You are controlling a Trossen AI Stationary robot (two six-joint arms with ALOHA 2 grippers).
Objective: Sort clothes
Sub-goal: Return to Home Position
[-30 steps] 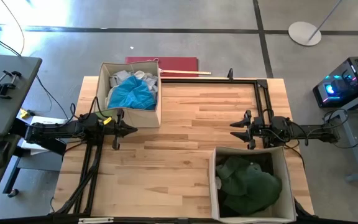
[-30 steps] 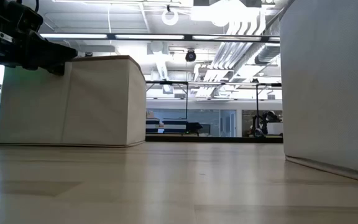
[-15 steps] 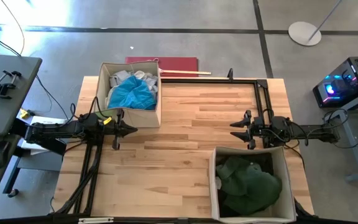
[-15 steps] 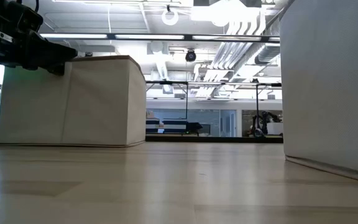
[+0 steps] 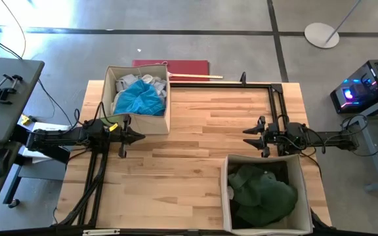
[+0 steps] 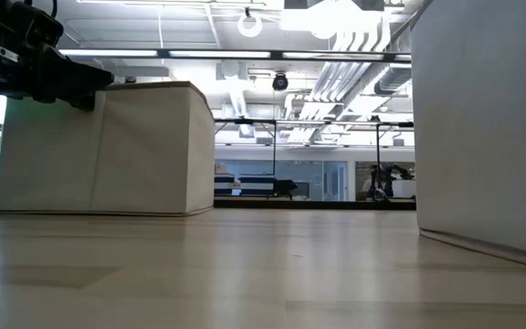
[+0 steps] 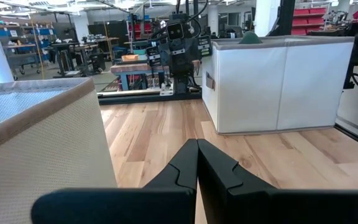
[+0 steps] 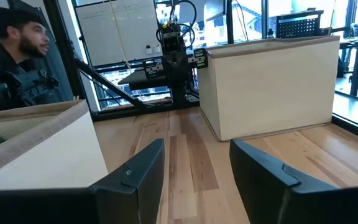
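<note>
A beige fabric box [image 5: 138, 98] at the table's far left holds bright blue [image 5: 138, 99] and white [image 5: 123, 83] clothes. A second beige box [image 5: 266, 195] at the near right holds dark green [image 5: 262, 191] and dark clothes. My left gripper [image 5: 140, 137] is shut and empty, just near of the far-left box, a little above the table. My right gripper [image 5: 247, 137] is open and empty, just far of the near-right box. In the wrist views, the left fingers [image 7: 197, 163] meet and the right fingers [image 8: 194, 163] stand apart.
Bare wooden table [image 5: 202, 131] lies between the two grippers. A black frame [image 5: 275, 95] runs along the table's far and right sides. A person [image 8: 17, 59] sits beyond the table's left side. A red mat [image 5: 176, 67] lies on the floor behind the table.
</note>
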